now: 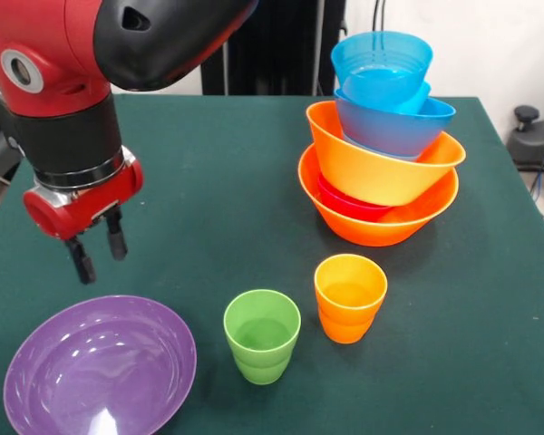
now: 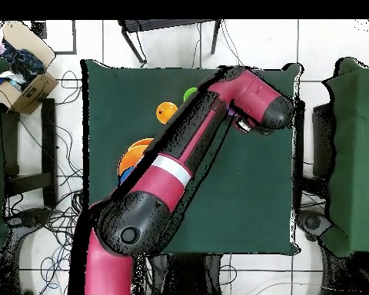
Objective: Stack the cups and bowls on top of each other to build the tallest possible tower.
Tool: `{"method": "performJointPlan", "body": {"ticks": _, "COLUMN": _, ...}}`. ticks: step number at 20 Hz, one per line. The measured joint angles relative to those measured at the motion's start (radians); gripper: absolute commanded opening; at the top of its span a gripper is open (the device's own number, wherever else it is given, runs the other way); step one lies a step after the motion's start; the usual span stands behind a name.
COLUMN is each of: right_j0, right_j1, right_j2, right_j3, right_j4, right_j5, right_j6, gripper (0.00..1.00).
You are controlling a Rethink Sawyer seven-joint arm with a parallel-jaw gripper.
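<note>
Hand (image 1: pixel 98 246) empty (fingers parted) above purple bowl (image 1: pixel 100 369); green cup (image 1: pixel 262 335) beside.

A tower (image 1: pixel 381 163) of nested bowls is leaning on the worktop: orange base, red, orange, then three blue ones. A purple bowl (image 1: pixel 100 370) is sitting apart and upright. A green cup (image 1: pixel 262 335) and an orange cup (image 1: pixel 349 296) are standing side by side.

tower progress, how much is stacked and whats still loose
Done: the tower has a large orange bowl as base, with a red bowl, a second orange bowl and blue bowls nested above. In hand: nothing; the hand hangs open and empty above the purple bowl. Left: that purple bowl, the green cup and the orange cup.
</note>
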Motion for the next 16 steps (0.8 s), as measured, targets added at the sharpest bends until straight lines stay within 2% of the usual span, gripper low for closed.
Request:
{"method": "performJointPlan", "body": {"ticks": 13, "right_j0": 0.0, "right_j1": 0.004, "right_j2": 0.0, "right_j3": -0.006, "right_j4": -0.006, "right_j5": 0.0, "right_j6": -0.035, "gripper": 1.0}}
{"method": "performJointPlan", "body": {"ticks": 16, "right_j0": 0.0, "right_j1": 0.006, "right_j2": -0.001, "right_j3": -0.006, "right_j4": -0.01, "right_j5": 0.0, "right_j6": -0.077, "gripper": 1.0}}
